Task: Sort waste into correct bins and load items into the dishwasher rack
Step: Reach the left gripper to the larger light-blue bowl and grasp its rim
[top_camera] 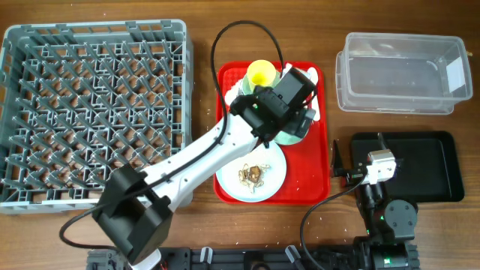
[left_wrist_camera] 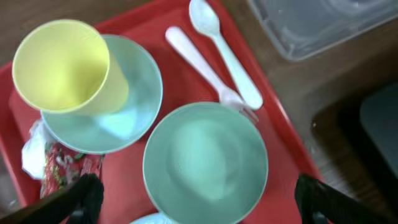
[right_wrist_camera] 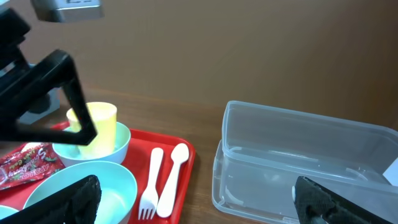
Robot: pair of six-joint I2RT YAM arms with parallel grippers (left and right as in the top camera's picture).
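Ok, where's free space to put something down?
Bare table strip between dishwasher rack and red serving tray; the clear tub and black tray are empty. The serving tray has free space at its front right, with the left gripper over the mint-green bowl.

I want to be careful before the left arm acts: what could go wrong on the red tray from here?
1. The open left gripper hangs over the green bowl, whose rim meets the fork tines; a grasp may drag the fork.
2. The cup stands in the blue bowl close by; a bump may tip it.
3. The wrapper lies near the gripper and may get caught.
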